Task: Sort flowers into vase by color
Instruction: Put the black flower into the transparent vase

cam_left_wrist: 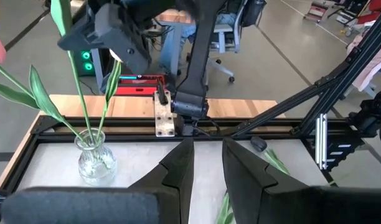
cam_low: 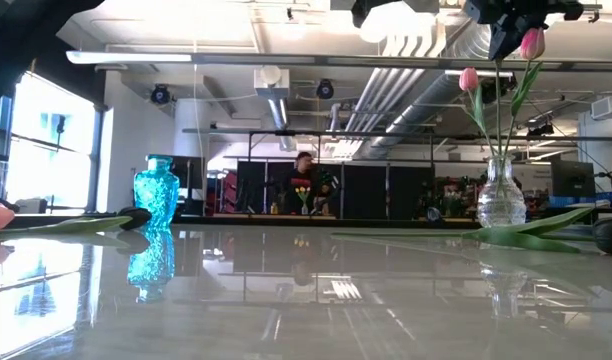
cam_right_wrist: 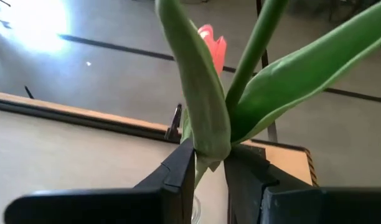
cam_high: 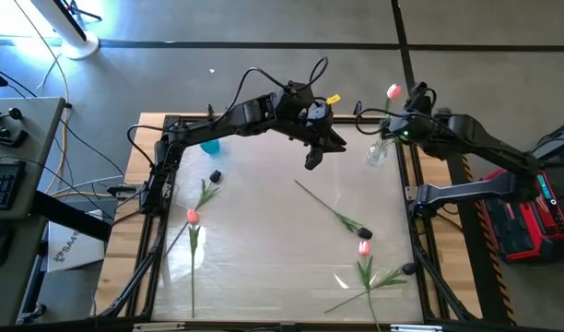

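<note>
Glossy white tabletop (cam_high: 264, 249) filled the middle of the high view, wooden frame around it, open workshop behind in the low view.

Step in hand, as I judged it: seating a pink tulip in the clear vase (cam_high: 376, 153), upper right of the high view. My right gripper (cam_right_wrist: 209, 163) was pinched on a green stem with leaves (cam_right_wrist: 197, 93), directly above the vase mouth; a pink bud (cam_right_wrist: 210, 42) showed behind the leaves. In the low view two pink heads (cam_low: 531, 43) stood over the clear vase (cam_low: 501, 200), so one looked already placed.

My left gripper (cam_left_wrist: 207, 163) hung empty over the upper centre of the table, fingers close together with a narrow gap, holding nothing.

Blue vase (cam_high: 209, 145) sat upper left, no flowers in it. Loose flowers still on the table: pink tulip lower left (cam_high: 192, 218), pink tulip lower right (cam_high: 364, 248), dark tulip (cam_high: 365, 231) just above it, dark tulip (cam_high: 215, 176) near the blue vase.

Next move probably called for lowering the stem straight down, then letting go without tipping the vase.

Writing: none I could read.
</note>
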Action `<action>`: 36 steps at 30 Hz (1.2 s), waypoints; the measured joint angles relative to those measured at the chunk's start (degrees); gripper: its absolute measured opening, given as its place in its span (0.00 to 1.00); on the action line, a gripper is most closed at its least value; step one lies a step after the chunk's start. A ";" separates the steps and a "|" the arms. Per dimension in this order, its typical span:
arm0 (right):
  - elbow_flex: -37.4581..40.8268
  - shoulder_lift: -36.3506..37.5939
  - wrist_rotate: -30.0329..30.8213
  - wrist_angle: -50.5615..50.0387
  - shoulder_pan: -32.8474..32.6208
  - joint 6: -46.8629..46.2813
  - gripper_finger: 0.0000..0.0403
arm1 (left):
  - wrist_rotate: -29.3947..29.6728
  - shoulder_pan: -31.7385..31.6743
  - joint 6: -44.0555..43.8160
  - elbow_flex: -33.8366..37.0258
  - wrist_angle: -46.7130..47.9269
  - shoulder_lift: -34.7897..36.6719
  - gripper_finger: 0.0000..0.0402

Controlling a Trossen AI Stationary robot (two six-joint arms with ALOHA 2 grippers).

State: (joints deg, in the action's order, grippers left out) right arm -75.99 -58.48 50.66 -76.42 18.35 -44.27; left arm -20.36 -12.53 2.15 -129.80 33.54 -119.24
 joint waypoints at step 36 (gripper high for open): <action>-5.69 9.18 -10.68 1.04 0.00 0.23 0.69 | 2.20 0.46 3.28 5.48 2.20 -0.07 0.17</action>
State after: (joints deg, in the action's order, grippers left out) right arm -81.67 -49.29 39.98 -75.39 18.35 -44.04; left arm -18.16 -12.08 5.44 -124.32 35.73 -119.31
